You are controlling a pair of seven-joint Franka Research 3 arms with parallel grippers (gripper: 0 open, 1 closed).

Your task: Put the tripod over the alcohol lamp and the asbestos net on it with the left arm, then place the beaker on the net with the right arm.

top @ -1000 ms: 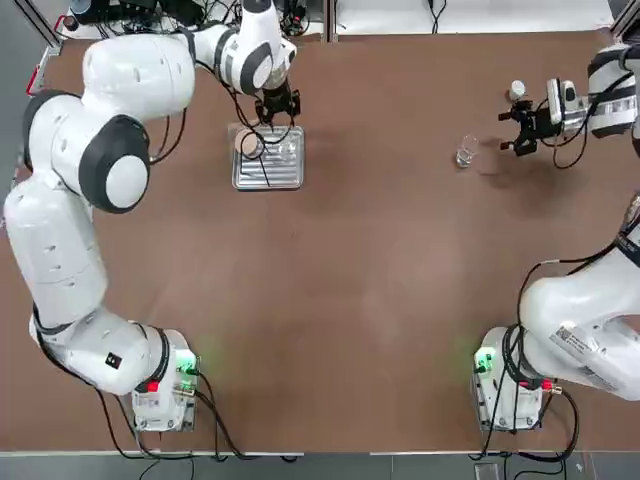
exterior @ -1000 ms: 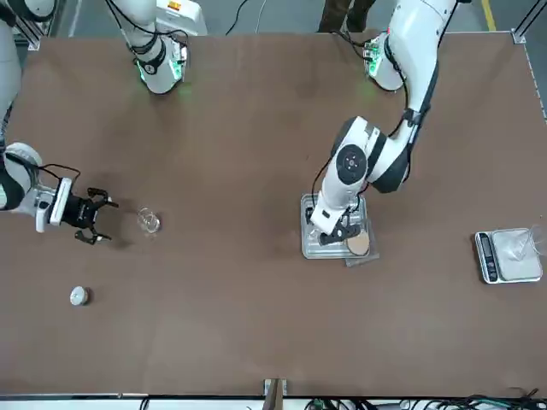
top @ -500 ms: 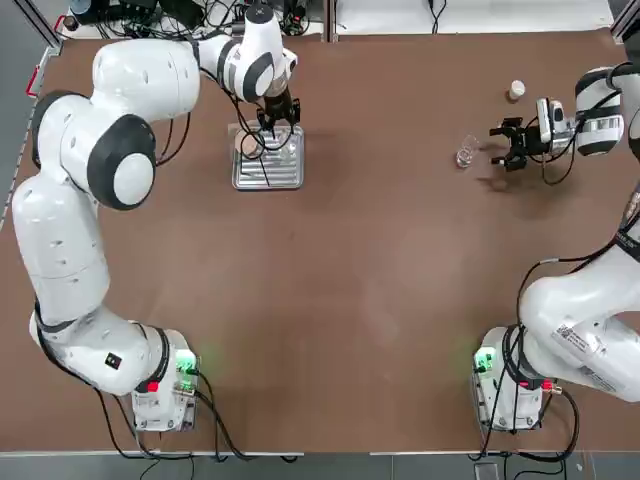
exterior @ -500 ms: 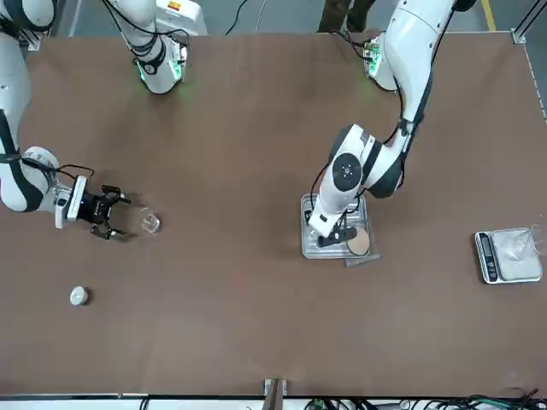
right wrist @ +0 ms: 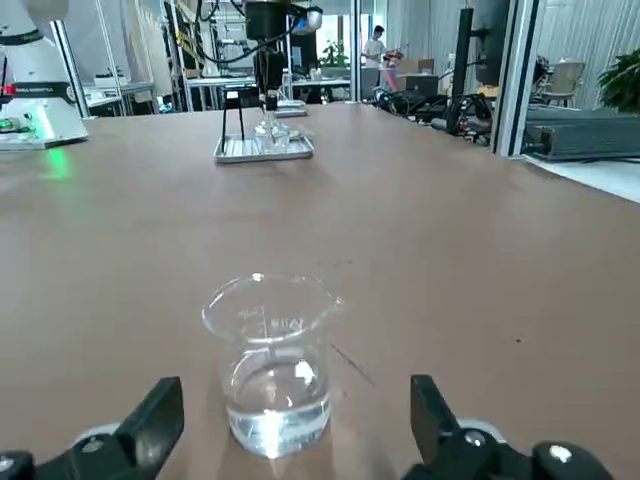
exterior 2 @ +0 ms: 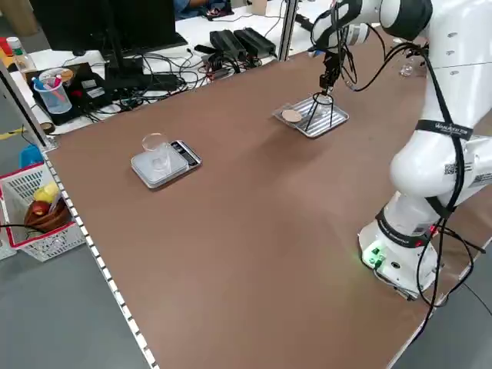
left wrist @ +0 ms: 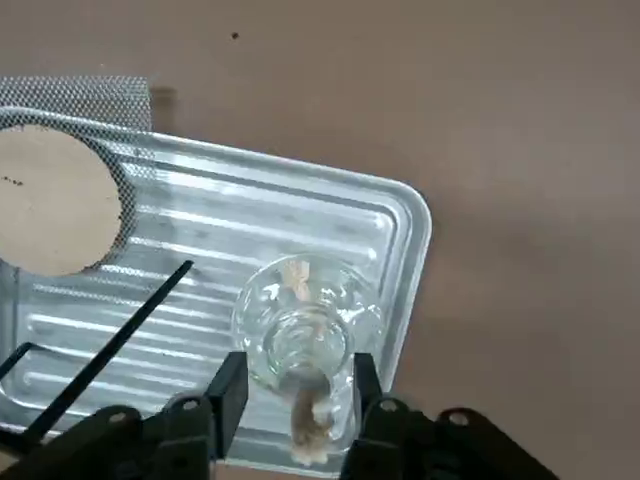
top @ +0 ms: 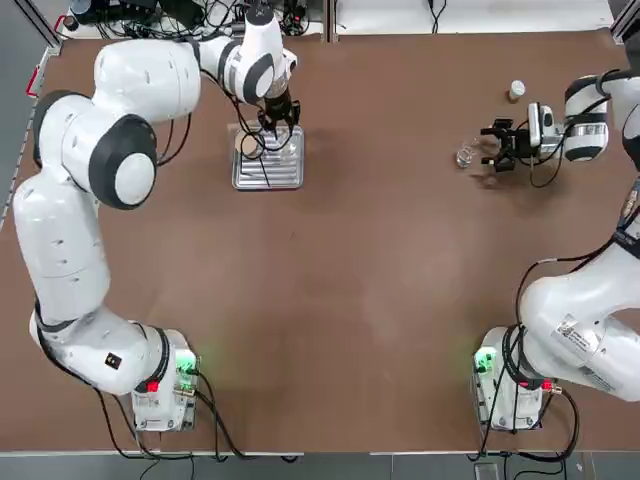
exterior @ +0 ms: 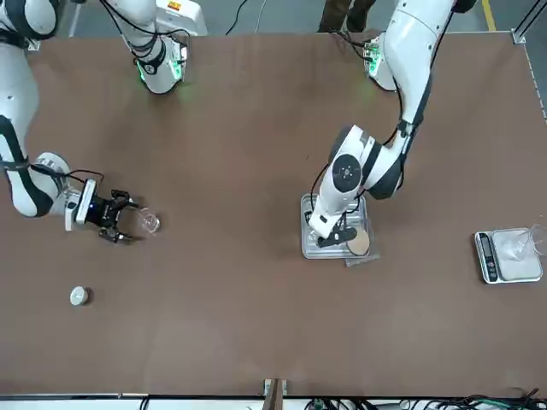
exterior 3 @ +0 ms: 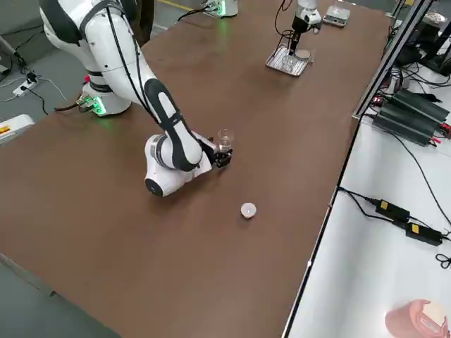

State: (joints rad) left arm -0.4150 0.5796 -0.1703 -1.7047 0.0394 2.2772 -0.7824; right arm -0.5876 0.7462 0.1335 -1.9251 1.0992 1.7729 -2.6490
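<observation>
The alcohol lamp (left wrist: 305, 320) sits on the tray (left wrist: 408, 250), close by the left end effector (left wrist: 300, 362), its fingers apart. Well right of the tray, the beaker (right wrist: 275, 380) stands before the open right end effector (right wrist: 297, 385).

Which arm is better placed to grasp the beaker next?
The right, I'd say: its open gripper is low at the beaker, which stands ahead between its fingers. The left gripper is across the table, over the ribbed tray.
</observation>
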